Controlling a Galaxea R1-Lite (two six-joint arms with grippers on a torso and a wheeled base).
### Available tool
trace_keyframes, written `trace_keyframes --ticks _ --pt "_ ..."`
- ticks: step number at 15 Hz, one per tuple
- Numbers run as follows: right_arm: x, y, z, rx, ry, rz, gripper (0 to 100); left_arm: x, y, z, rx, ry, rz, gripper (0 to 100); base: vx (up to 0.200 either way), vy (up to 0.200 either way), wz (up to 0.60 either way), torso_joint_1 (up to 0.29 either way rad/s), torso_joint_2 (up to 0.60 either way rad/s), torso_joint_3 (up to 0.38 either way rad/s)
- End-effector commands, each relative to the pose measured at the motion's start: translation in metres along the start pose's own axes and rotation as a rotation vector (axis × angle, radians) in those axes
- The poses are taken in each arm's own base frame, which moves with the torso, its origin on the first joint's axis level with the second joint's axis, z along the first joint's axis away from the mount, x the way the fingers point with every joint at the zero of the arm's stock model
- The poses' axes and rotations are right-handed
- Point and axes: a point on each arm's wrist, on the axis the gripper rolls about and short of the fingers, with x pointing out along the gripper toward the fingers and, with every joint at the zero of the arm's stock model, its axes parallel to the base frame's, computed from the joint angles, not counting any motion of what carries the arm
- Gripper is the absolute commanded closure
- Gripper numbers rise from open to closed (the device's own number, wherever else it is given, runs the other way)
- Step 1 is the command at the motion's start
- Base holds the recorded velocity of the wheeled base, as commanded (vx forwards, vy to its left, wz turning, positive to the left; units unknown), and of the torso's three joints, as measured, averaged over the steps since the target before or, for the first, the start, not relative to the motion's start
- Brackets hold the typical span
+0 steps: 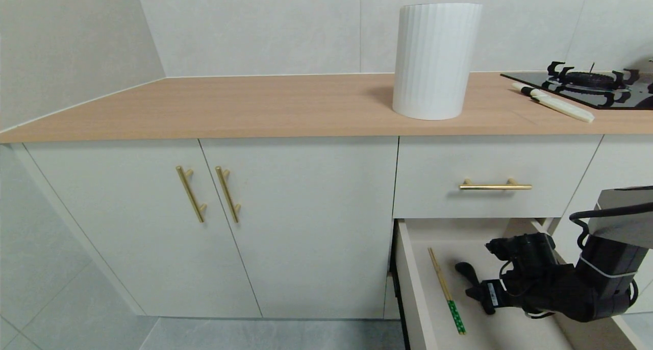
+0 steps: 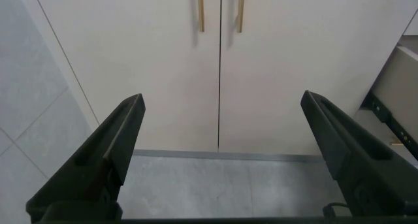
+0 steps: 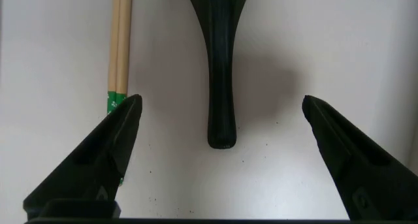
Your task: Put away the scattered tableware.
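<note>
right wrist view: right gripper point(image 3: 220, 103) open over the spoon point(image 3: 220, 54) and chopsticks point(image 3: 121, 41) in the drawer point(image 3: 326, 41), so the knife point(image 1: 553, 102) on the counter point(image 1: 255, 105) looks next.

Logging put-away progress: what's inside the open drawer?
A pair of chopsticks and a black spoon lie apart on the drawer floor. The right gripper, open, hovers over the spoon and covers the drawer's right side.

The left hand point(image 2: 222, 96) is held wide open; the right hand point(image 3: 220, 101) is likewise held wide open
</note>
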Motion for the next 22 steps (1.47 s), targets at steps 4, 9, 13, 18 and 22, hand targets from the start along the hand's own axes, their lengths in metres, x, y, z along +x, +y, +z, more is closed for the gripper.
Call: trace_keyframes --ticks 4,9,13,18,22 --pt "-0.019 0.001 0.008 -0.003 -0.045 0.003 0 0.0 0.0 0.0 0.0 0.0 0.0 0 0.0 0.0 0.0 0.0 0.0 0.0" --pt "-0.073 0.002 0.019 -0.003 -0.149 0.008 0 0.0 0.0 0.0 0.0 0.0 0.0 0 0.0 0.0 0.0 0.0 0.0 0.0" --pt "-0.134 0.015 0.022 -0.037 -0.16 0.046 0 0.0 0.0 0.0 0.0 0.0 -0.001 0 0.0 0.0 0.0 0.0 0.0 0.0" --pt "-0.19 0.016 0.019 -0.047 -0.147 0.071 0 0.0 0.0 0.0 -0.008 0.0 0.0 0 -0.04 0.0 0.0 0.0 0.0 0.0" --pt "-0.202 0.021 0.017 -0.073 -0.125 0.105 0 0.0 0.0 0.0 -0.008 0.0 0.0 0 -0.2 0.0 0.0 0.0 0.0 0.001"
